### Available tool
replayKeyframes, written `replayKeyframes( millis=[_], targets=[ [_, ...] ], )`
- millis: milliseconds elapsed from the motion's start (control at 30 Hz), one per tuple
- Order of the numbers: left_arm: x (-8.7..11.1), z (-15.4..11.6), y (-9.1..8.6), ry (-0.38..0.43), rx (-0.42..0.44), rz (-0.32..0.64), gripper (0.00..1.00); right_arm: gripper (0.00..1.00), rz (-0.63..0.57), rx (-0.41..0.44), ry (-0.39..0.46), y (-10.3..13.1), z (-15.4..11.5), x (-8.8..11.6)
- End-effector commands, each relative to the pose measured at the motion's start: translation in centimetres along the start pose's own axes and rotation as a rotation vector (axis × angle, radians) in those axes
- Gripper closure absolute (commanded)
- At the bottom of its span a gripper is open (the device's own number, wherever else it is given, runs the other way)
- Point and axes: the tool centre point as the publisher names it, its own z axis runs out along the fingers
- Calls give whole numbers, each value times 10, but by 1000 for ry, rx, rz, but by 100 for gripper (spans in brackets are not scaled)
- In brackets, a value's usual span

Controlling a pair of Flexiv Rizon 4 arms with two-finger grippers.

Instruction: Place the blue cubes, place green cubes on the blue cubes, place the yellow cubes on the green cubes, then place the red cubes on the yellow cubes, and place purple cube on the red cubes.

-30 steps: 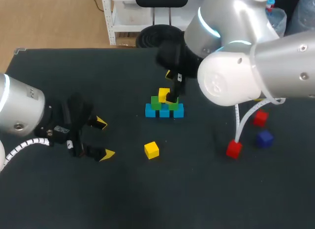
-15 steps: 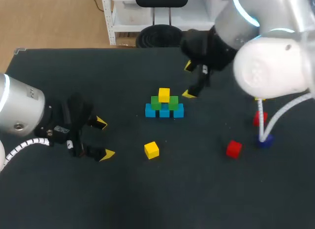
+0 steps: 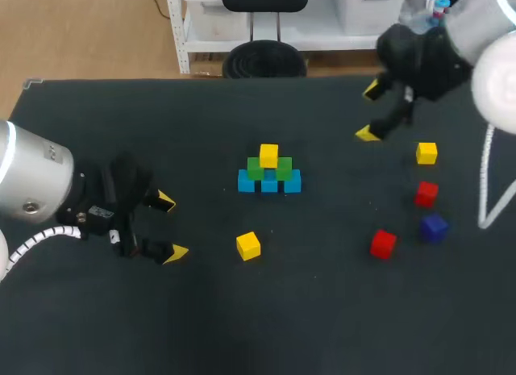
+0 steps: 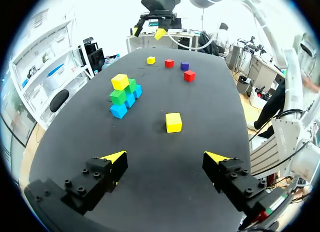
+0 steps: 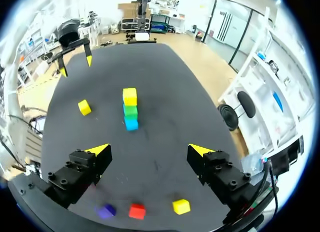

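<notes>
At the middle of the counter [image 3: 242, 327] stands the stack [image 3: 268, 181]. It has three blue cubes [image 3: 246, 181] in a slightly spaced row, two green cubes [image 3: 255, 168] on them, and one yellow cube [image 3: 268, 155] on top, resting across both greens. Nearer my side and slightly left of the stack, a second yellow cube [image 3: 248, 245] lies alone on the counter.

Well apart to the right I see the loose pieces. A third yellow cube [image 3: 426, 153] is farthest back, with a red cube [image 3: 426, 193] nearer than it and the purple cube [image 3: 434, 227] nearer again. Another red cube [image 3: 383, 243] sits beside the purple one on the side facing the stack. None of these four touch.

My right tool [image 3: 370, 112] hangs above the far right part of the counter, between the stack and the third yellow cube. Its fingers are spread wide with nothing between them. In its wrist view the stack is ahead, and the purple, red and yellow pieces lie under it.

My left tool [image 3: 170, 227] sits low at the counter's left, well apart from the stack, also spread wide and empty. Its wrist view shows the second yellow cube ahead of the fingers, with the stack farther on.
</notes>
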Motion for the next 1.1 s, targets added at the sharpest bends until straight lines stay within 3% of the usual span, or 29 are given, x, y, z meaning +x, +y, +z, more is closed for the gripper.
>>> replayKeyframes(
  millis=[33, 333, 567, 1100],
  targets=[
    [2, -1, 0, -9, 0, 2, 0, 0, -13, 50, 14, -2, -7, 20],
    [2, -1, 0, -9, 0, 2, 0, 0, 31, 127, 36, -32, -22, 65],
    [2, -1, 0, -9, 0, 2, 0, 0, 46, 134, 59, -50, -32, 91],
    [2, -1, 0, -9, 0, 2, 0, 0, -24, 41, 108, -67, -30, 150]
  ],
)
